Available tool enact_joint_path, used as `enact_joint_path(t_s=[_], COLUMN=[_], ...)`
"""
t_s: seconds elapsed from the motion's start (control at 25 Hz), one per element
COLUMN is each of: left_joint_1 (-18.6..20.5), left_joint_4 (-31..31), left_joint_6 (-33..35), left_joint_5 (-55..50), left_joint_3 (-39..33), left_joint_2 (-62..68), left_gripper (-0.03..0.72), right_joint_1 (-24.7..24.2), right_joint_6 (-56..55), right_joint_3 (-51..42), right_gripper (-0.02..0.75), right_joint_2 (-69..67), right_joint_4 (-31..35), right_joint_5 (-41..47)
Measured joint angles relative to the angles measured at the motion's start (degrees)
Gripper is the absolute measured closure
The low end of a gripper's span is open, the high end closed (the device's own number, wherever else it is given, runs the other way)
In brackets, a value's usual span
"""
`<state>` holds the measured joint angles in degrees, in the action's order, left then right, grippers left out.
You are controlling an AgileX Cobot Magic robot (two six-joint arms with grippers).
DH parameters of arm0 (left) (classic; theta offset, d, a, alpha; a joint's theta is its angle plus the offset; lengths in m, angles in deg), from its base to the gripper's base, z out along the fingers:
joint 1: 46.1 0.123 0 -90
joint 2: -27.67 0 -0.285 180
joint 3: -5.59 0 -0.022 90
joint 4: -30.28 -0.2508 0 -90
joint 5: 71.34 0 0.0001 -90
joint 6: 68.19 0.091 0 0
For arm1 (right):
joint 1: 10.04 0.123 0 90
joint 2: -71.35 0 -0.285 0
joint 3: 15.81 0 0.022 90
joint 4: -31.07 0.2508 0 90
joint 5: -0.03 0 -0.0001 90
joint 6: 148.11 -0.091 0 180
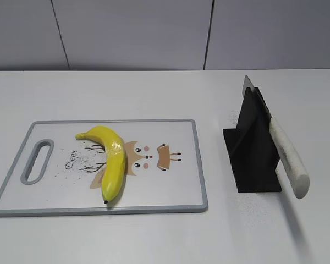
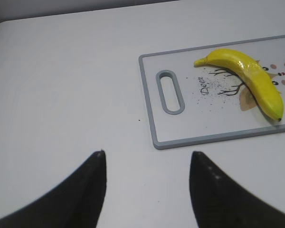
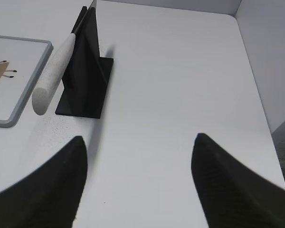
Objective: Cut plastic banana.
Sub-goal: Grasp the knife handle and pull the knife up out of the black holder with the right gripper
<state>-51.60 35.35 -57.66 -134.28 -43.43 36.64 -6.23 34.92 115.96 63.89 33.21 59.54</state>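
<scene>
The glossy yellow plastic banana lies on the white cutting board, dark tip toward the front edge. It also shows in the left wrist view on the board. A knife with a white handle rests in a black stand, to the right of the board; the right wrist view shows the handle and stand. My left gripper is open and empty over bare table, left of the board. My right gripper is open and empty, right of the stand. Neither arm shows in the exterior view.
The board has a grey rim, a handle slot at its left end and a deer drawing. The white table ends at a grey wall behind and an edge at the right.
</scene>
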Motion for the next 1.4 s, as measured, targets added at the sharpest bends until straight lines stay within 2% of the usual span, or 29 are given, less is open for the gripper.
enact_joint_path(t_s=[0.64, 1.24, 1.4], left_joint_1=[0.0, 0.0, 0.0], left_joint_4=[0.0, 0.0, 0.0], left_joint_6=[0.0, 0.0, 0.0], left_joint_5=[0.0, 0.0, 0.0], left_joint_3=[0.0, 0.0, 0.0], left_joint_2=[0.0, 0.0, 0.0], left_gripper=[0.151, 0.152, 0.152], right_joint_1=[0.0, 0.0, 2.9], right_joint_6=[0.22, 0.16, -0.18], right_joint_3=[1.13, 16.44, 19.41], right_gripper=[0.217, 0.216, 0.216], right_joint_2=[-1.51, -42.83, -50.45], right_joint_4=[-0.88, 4.51, 5.01], right_joint_5=[-0.32, 1.5, 1.56])
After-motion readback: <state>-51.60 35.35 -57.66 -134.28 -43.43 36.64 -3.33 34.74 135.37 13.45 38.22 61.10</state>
